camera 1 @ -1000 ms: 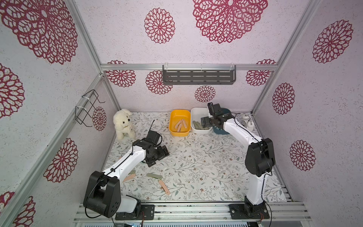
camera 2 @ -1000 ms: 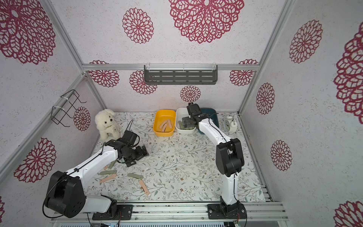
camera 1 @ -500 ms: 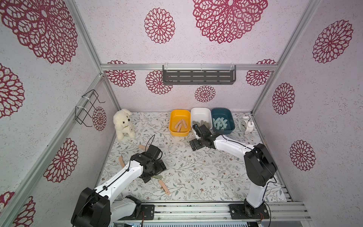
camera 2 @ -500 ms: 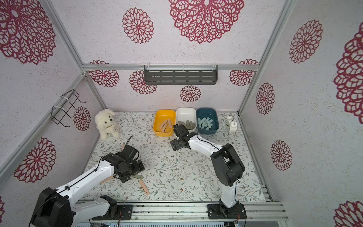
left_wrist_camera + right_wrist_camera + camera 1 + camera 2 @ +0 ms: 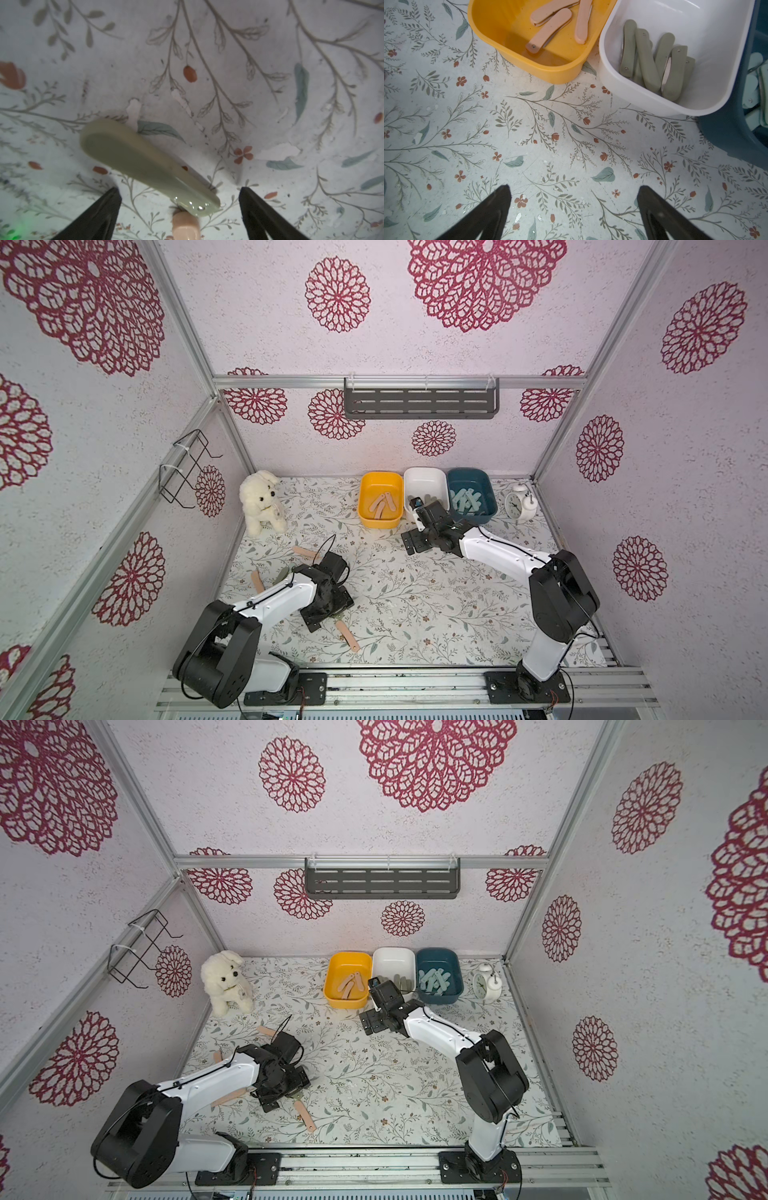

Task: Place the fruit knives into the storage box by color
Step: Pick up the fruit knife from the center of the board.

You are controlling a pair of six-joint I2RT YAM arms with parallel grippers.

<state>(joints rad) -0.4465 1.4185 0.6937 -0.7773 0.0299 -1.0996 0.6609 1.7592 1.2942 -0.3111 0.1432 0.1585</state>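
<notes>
Left claw (image 5: 179,188) hangs jaws apart astride the olive knife (image 5: 145,162), flat on the front tabletop (image 5: 270,52) with one end touching a peach-pink knife (image 5: 186,226) (risk: dragging both), so square to its width, pinch mid-body, lift clear past the empty, wide-apart right claw (image 5: 574,187) to the white tub (image 5: 426,481) at the back.

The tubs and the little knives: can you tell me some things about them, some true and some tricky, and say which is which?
1. The yellow tub holds pink knives. True.
2. The white tub holds mint knives. False: olive knives lie in it.
3. The right claw is open and empty. True.
4. The left claw squeezes a mint knife. False: it is open around an olive knife, not pinching it.
5. Every knife is already in a tub. False: a pink knife lies on the table.
</notes>
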